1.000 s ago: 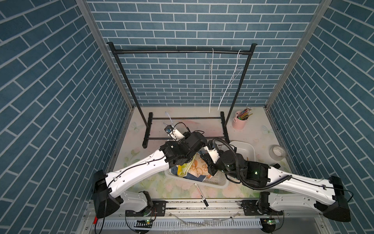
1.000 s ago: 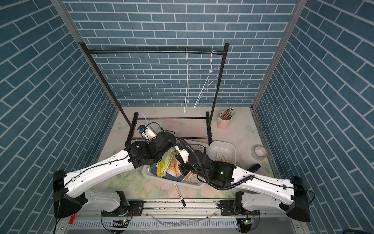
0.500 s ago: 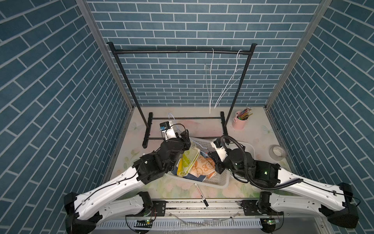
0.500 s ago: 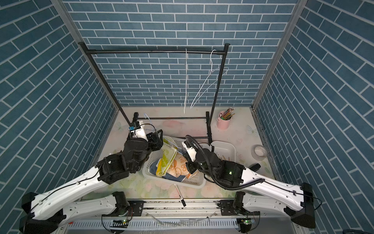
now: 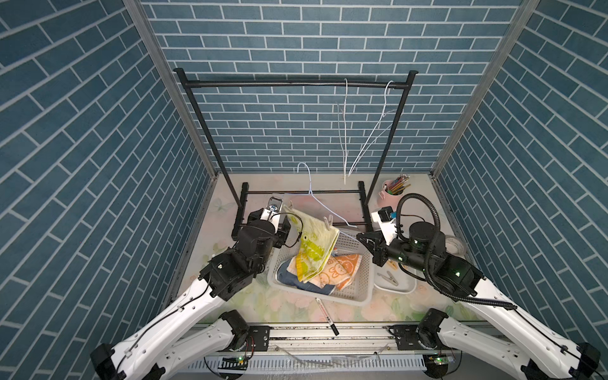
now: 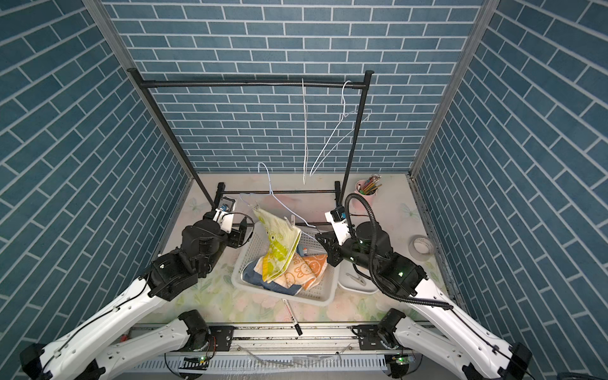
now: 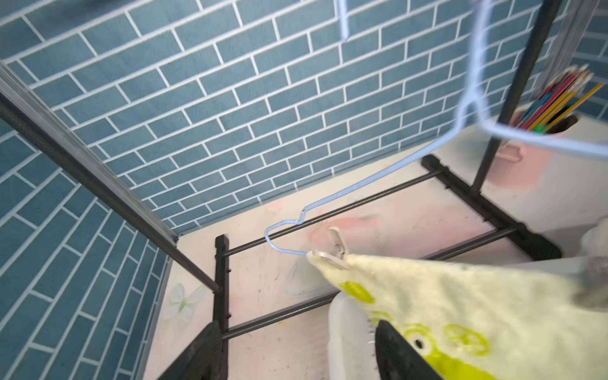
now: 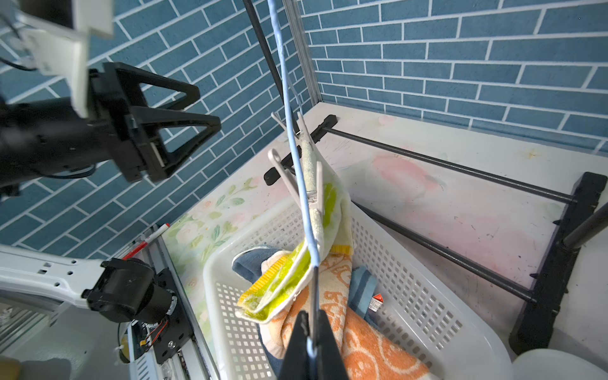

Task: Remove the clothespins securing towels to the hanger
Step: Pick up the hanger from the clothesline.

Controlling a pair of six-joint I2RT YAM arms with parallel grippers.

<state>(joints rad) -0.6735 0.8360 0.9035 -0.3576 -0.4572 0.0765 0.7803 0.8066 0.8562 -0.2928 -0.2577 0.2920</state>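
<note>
Since your right pincer [image 8: 312,332] is clenched on the hanger [image 8: 283,59] over the basket [image 8: 411,256], run the released left pincer [image 8: 208,107] onto the towel's [image 7: 460,296] corner clothespin [image 7: 337,245] tails; squeeze fully before pulling.

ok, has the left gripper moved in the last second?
Yes. The left gripper has pulled back off the basket, toward the nearer rack foot.

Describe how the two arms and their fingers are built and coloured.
Both arms have glossy white links with black joint housings and black wrists. Thin black wires trail from the left arm; a thick black corrugated hose loops over the right arm, which shows small green lights. The fingers of the left gripper are black open triangular frames.
</note>
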